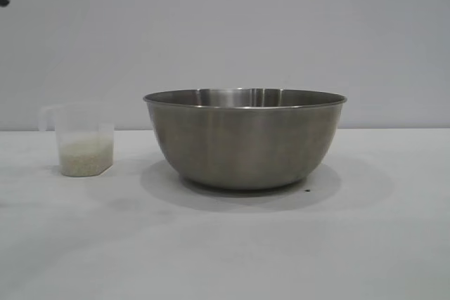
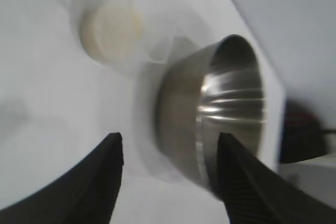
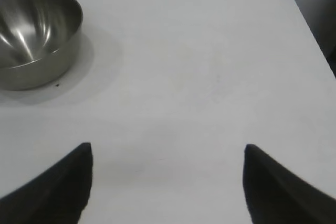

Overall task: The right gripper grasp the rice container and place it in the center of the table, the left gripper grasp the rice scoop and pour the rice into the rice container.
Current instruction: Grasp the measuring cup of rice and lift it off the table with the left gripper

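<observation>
The rice scoop [image 1: 85, 140] stands upright on the counter [image 1: 225, 258], untouched, with the rice [image 1: 86, 158] lying in its lower part, so the pouring has not happened yet. The left gripper [image 2: 170, 153] has its jaws parted about halfway with nothing between them; from its own wrist view they hang above the counter, the scoop lying beyond them and apart from them. No fingertip touches the cup or its loop handle. The right gripper [image 3: 168, 166] has its jaws spread wide over bare counter, also holding nothing, and sits well away from the rice container [image 1: 245, 138].

That steel bowl rests flat near the middle of the counter, just beside the scoop with a gap between them, and as far as I can see its inside is clean metal with no grains in it. I would judge the first half done: the bowl looks placed and released. What is left is the whole second half, the left arm taking the scoop, lifting it over the rim and tipping it out.
</observation>
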